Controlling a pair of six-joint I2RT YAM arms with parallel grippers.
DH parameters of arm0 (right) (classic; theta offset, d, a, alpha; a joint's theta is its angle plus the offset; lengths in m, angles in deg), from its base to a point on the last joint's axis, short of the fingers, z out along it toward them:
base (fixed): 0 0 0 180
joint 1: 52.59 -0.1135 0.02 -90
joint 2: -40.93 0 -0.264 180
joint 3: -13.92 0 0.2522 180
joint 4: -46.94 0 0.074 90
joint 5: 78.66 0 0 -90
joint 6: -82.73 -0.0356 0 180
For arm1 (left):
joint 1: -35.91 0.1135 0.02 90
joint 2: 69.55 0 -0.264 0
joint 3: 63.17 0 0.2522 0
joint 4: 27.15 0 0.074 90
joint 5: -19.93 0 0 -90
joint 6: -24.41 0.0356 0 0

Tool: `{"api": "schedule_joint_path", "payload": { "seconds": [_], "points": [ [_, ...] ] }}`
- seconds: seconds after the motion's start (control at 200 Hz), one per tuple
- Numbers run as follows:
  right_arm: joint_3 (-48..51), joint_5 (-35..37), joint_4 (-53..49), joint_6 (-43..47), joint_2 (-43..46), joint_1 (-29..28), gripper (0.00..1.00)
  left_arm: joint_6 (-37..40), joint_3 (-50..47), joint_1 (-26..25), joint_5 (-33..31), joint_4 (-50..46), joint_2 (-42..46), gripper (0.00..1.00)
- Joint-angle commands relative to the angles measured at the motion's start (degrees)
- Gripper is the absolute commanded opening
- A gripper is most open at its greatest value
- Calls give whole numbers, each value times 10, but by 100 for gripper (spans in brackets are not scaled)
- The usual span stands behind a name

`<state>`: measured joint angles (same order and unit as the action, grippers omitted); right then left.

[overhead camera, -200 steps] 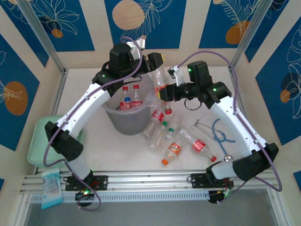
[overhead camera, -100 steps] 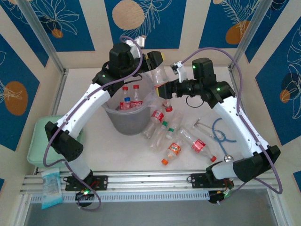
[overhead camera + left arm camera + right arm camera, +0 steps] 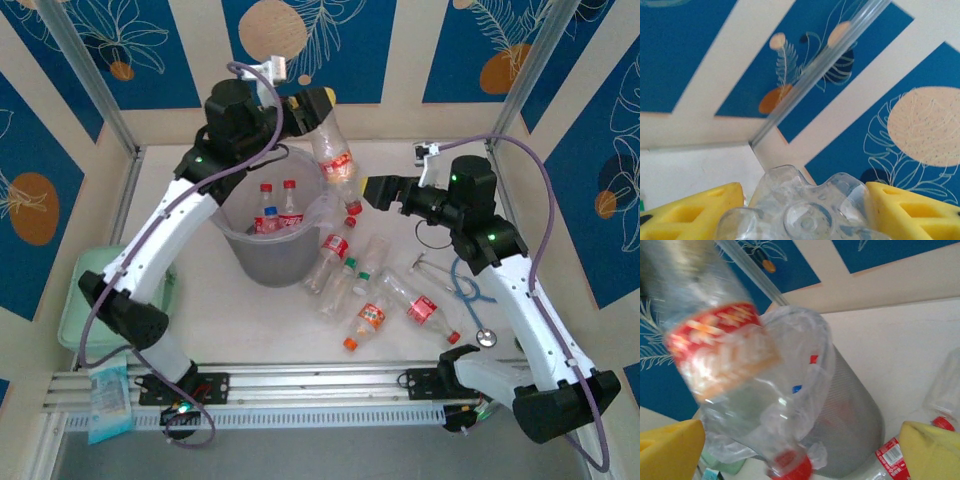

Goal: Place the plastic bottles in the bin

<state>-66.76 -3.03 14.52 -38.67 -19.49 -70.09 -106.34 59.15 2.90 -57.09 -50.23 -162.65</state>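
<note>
**Three bottles in, one in the air, about five to go**

The bin (image 3: 262,265) stands left of centre on the desk (image 3: 230,320). By the caps showing inside it, it holds three bottles (image 3: 277,205): two red-capped and one blue-capped. More may lie beneath them; I cannot tell.

A fourth bottle (image 3: 335,158), with a red label and a red cap, hangs cap-down at the bin's 1 o'clock, just over the rim. The left tool (image 3: 312,108) grips it by the base, one yellow finger on each side. The right tool (image 3: 376,190) stands at the bottle's 4 o'clock, near the cap but apart from it. Its jaws are wide and hold nothing.

The job looks to be under halfway done, judging by the heap (image 3: 360,285) at the bin's 4 o'clock. There I count five bottles: two with green caps, two with red and one with orange. They overlap, so a sixth may be hidden.

Not part of the job: one blue tube (image 3: 470,282) at the heap's 3 o'clock and one green tray (image 3: 72,325) at the bin's 8 o'clock.
</note>
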Motion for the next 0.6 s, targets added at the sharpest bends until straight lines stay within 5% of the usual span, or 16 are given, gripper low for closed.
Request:
{"api": "schedule_joint_path", "payload": {
  "seconds": [0.0,0.315,0.425,0.595],
  "points": [
    [11,-3,32,-33,11,-3,99,43,24,7,-49,24,42,11],
    [7,-46,54,-50,-37,7,98,95,-3,54,-72,18,109,0],
    [-27,-114,41,-57,-95,-1,84,167,-18,66,-122,-19,131,0],
    [-66,-113,35,-59,-161,-35,63,207,-51,83,-113,-26,138,0]
  ]
}}
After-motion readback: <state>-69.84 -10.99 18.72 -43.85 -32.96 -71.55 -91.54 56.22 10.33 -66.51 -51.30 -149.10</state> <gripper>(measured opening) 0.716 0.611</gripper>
